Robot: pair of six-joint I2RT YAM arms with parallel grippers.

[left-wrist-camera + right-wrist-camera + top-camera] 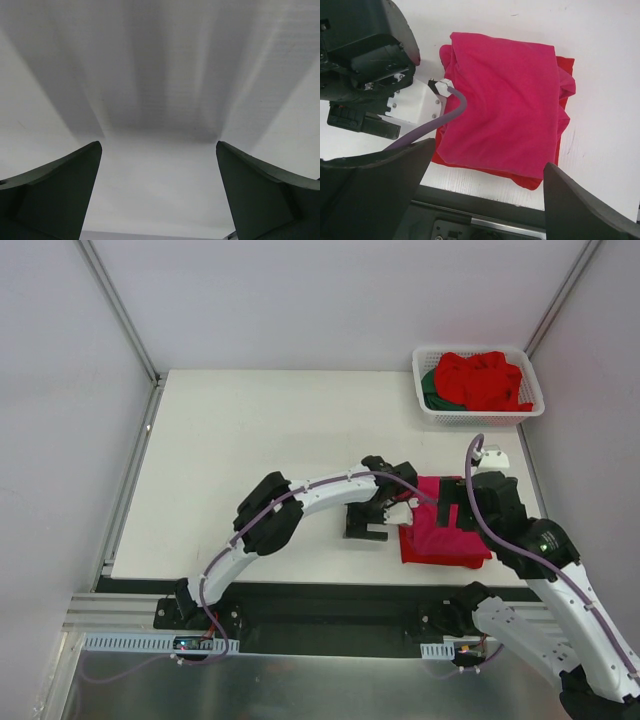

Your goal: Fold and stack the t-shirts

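A folded magenta-pink t-shirt [505,100] lies on top of a folded bright red t-shirt [532,181], near the front edge of the table on the right [432,532]. My right gripper [487,160] hovers open just above this stack, with nothing between its fingers [458,505]. Just left of the stack is my left gripper [366,527], which points down at the bare table. It is open and empty [158,147]. More crumpled red t-shirts [485,380] and a dark green one [429,390] fill the basket.
The white slotted basket [478,418] stands at the back right corner of the white table [250,450]. The left arm's wrist and purple cable [447,112] lie against the stack's left side. A black base rail [320,605] runs along the near edge.
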